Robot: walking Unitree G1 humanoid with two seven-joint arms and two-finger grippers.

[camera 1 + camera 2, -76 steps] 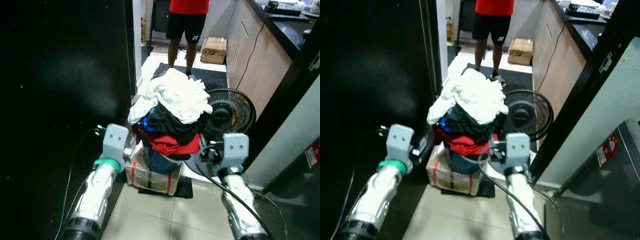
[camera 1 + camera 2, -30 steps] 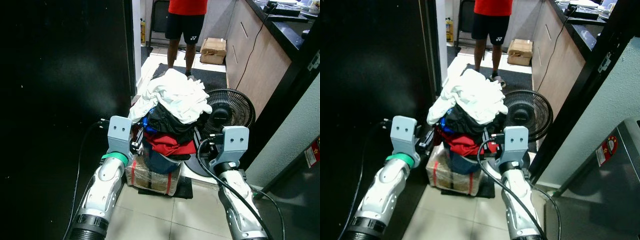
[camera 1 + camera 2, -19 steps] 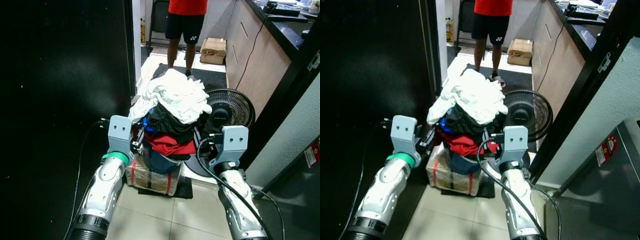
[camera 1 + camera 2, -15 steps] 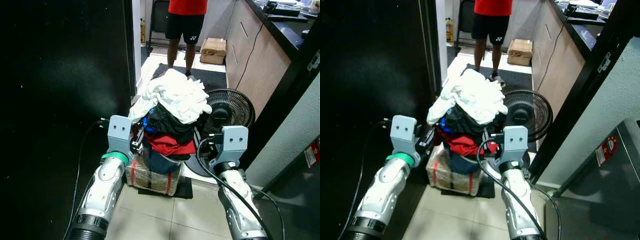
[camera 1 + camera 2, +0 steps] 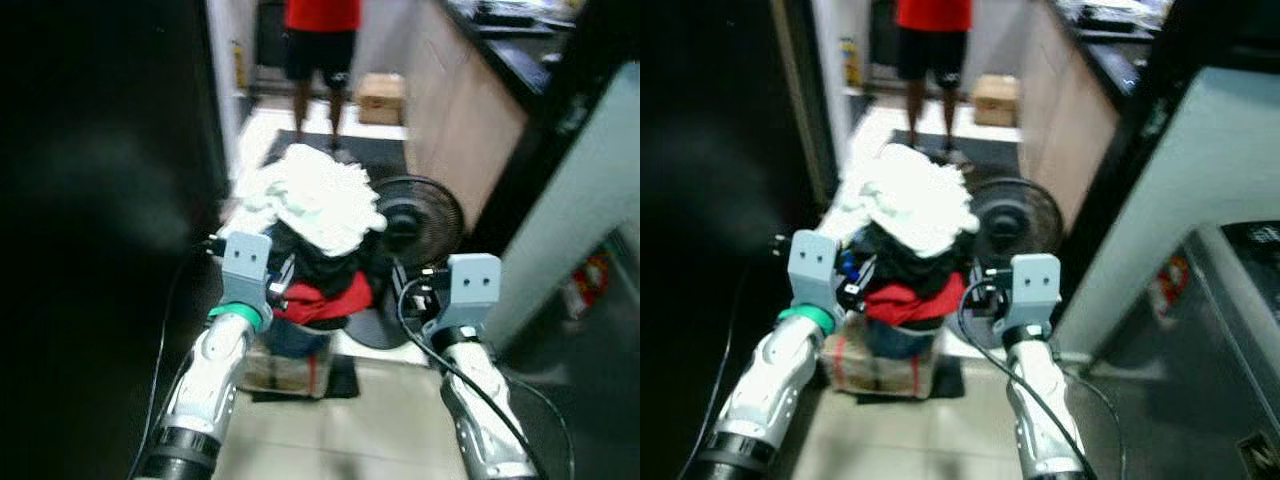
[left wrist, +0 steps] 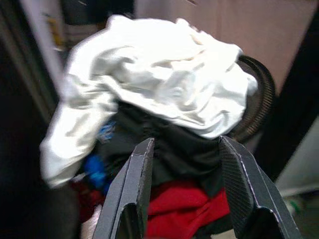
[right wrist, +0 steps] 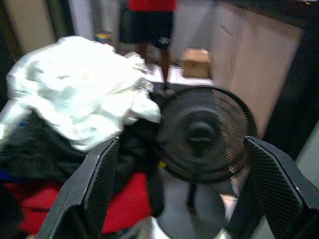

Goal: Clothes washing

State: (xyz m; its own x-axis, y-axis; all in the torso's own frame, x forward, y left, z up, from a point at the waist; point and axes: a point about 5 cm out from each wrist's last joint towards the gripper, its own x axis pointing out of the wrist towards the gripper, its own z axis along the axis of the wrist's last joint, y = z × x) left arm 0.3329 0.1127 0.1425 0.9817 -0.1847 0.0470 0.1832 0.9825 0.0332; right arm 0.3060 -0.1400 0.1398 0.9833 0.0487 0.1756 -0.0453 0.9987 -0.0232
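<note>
A tall pile of clothes stands on the floor ahead, with white garments (image 5: 315, 195) on top, black ones under them and a red one (image 5: 325, 298) lowest. The pile rests in a blue basket on a plastic-wrapped box (image 5: 285, 368). My left gripper (image 6: 185, 141) is open and held at the pile's left side, level with the black and red cloth, with nothing between its fingers. My right gripper (image 7: 180, 145) is open wide at the pile's right side, facing the gap between the clothes and a fan. Both eye views are blurred.
A black floor fan (image 5: 420, 215) stands right of the pile, close to my right arm. A person (image 5: 320, 40) in a red top and black shorts stands farther back by a cardboard box (image 5: 380, 95). A dark wall (image 5: 100, 200) runs along the left, cabinets (image 5: 470, 110) and a grey appliance (image 5: 570, 230) along the right.
The whole picture has shifted left and blurred, so the camera has turned right. Both arms still flank the pile with open grippers, as before.
</note>
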